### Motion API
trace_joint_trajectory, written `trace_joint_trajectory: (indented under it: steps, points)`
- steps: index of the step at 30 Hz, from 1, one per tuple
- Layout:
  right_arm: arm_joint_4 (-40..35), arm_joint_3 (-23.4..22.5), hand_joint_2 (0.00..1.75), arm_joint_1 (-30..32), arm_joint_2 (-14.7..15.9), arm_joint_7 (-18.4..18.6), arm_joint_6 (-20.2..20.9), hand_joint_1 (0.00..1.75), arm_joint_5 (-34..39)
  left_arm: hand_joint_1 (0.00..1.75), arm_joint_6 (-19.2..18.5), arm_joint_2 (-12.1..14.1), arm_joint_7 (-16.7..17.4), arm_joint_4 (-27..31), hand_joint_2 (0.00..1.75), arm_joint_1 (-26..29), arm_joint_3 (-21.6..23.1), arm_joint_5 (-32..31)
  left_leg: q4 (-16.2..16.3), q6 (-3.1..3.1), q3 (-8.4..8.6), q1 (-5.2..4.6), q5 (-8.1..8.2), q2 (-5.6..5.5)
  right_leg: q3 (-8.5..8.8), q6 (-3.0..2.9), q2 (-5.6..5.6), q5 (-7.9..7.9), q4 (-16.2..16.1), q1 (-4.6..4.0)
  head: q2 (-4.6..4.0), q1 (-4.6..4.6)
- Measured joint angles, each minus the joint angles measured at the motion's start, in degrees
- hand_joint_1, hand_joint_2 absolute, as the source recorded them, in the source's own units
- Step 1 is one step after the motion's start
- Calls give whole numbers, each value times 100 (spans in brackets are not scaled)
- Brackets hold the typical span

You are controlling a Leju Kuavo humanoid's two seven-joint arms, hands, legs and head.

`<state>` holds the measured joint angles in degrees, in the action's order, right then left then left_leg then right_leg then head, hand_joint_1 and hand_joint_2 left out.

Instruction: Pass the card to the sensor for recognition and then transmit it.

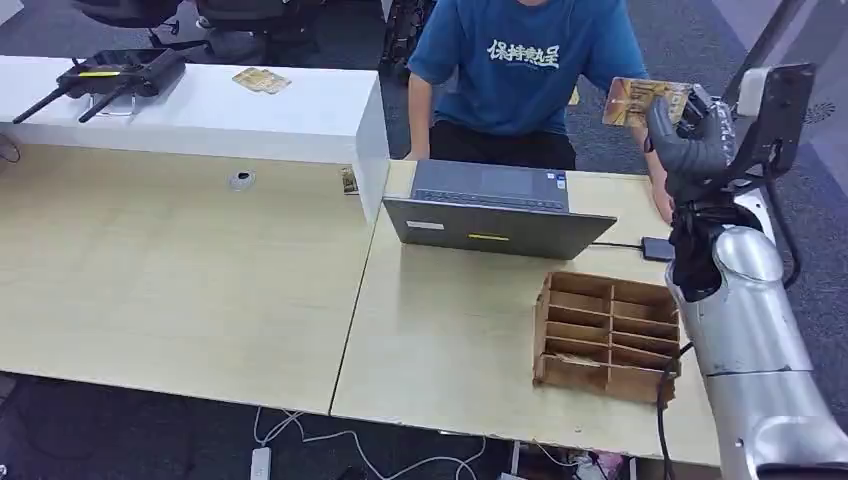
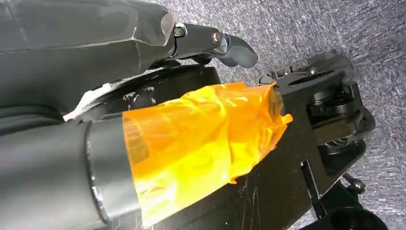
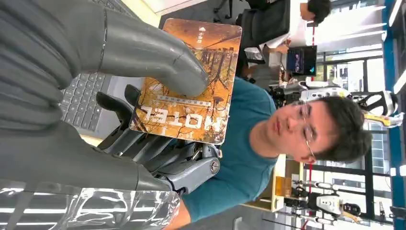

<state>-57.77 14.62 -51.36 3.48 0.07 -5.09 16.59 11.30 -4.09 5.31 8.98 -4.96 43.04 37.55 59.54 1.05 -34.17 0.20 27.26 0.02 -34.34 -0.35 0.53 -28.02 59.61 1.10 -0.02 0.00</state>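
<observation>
At ten o'clock on the white counter lies a router [image 1: 108, 76], with a spare card [image 1: 261, 80] beside it. The laptop [image 1: 495, 211] sits mid-desk [image 1: 190, 280], a person [image 1: 515, 70] behind it at twelve. At four o'clock stands a wooden divider box [image 1: 606, 335]. At two o'clock the right robot hand [image 1: 690, 140] pinches the card [image 1: 645, 101] between thumb and fingers, raised toward the person. The left robot hand [image 2: 158, 57] is open.
</observation>
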Motion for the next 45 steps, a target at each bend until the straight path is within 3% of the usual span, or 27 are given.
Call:
trace_joint_trajectory:
  steps: [12,18,27,45]
  points:
    - [-13,55,175,2,87,-118,-306,175,505,0,9,2,-4,0,0,0,0,35,0,0,0,-1,0,0,0,0,1,0,-1,1,0,2]
    - [-204,79,175,101,326,-247,-437,175,614,0,13,2,-7,0,0,0,0,90,1,0,0,-1,0,-1,-1,0,3,0,-1,1,0,2]
    - [-579,57,175,478,695,-317,-437,175,673,0,24,4,-20,0,0,1,0,149,1,-1,-1,-1,1,0,-1,0,0,0,-2,1,0,2]
    - [-747,22,175,603,856,-367,-433,175,745,0,39,7,-41,0,0,1,0,214,1,-1,0,-1,1,-1,-1,1,4,-1,-4,1,0,2]
